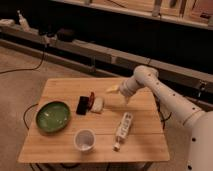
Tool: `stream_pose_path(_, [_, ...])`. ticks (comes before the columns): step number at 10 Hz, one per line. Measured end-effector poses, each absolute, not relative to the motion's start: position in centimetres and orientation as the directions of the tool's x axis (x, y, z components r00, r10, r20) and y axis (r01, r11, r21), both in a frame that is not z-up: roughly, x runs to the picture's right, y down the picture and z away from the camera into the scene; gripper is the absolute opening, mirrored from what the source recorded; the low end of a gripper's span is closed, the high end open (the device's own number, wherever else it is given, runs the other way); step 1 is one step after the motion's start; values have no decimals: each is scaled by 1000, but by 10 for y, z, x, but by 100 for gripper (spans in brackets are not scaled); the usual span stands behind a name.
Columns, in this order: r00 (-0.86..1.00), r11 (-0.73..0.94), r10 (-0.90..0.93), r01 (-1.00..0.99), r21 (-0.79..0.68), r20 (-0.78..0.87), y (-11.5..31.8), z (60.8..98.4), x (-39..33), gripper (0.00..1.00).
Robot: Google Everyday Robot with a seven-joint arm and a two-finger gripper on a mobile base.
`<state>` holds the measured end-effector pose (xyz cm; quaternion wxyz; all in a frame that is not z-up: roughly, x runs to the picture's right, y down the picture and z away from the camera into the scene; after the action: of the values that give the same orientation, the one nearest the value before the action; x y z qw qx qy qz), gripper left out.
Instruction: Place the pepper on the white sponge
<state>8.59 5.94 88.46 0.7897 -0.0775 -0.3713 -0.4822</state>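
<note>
The dark red pepper (90,98) lies in the middle of the wooden table (65,150), between a flat black slab (81,105) and the off-white sponge (98,104). It touches or overlaps the sponge's left edge; I cannot tell whether it rests on top. My gripper (112,89) hangs a little to the right of and behind the sponge, a hand's width above the table, apart from both pepper and sponge. The white arm (150,82) reaches in from the right.
A green plate (52,117) sits at the table's left. A white cup (84,140) stands near the front edge. A long white bottle lies at the front right. A dark shelf with cables runs behind the table.
</note>
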Motion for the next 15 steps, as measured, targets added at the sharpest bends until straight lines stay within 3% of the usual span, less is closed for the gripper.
stream_pose_path(3, [87, 277, -755, 941, 196, 650, 39, 911, 67, 80])
stream_pose_path(6, [-89, 59, -776, 975, 212, 624, 3, 930, -1, 80])
stream_pose_path(9, [-139, 13, -785, 970, 242, 604, -17, 936, -56, 80])
stream_pose_path(15, [-44, 44, -764, 992, 120, 644, -1, 968, -46, 80])
